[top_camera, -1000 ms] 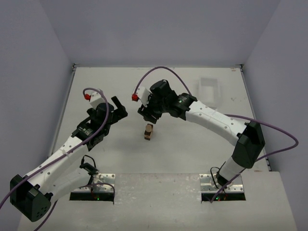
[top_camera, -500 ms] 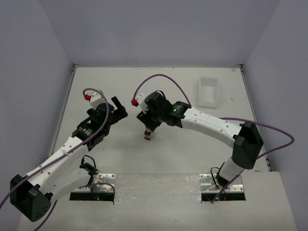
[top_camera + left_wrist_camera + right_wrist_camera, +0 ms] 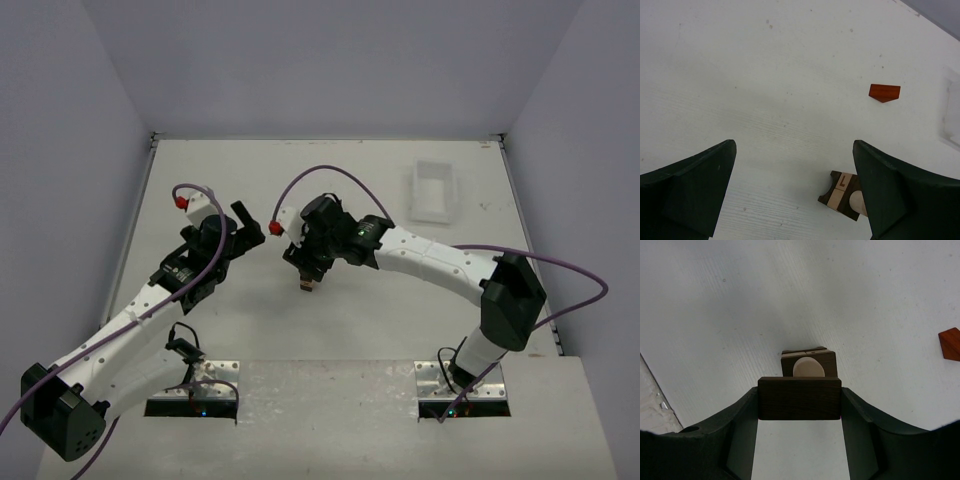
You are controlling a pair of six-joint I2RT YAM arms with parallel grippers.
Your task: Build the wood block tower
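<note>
Your right gripper (image 3: pixel 800 412), pinching a dark brown block (image 3: pixel 800 397), came down within the last second towards the wood block tower (image 3: pixel 808 365) at centre frame; placement looked near. Your left gripper (image 3: pixel 794 165) stayed spread, empty.

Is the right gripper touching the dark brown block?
Touching. The right wrist view shows the dark brown block clamped between both fingers of the right gripper, no gap either side.

The top camera looks down from high behind both bases. The wrist cameras look closely past their fingers (image 3: pixel 685 185), sharing the wood block tower (image 3: pixel 842 195) just beyond the right gripper (image 3: pixel 800 397).
</note>
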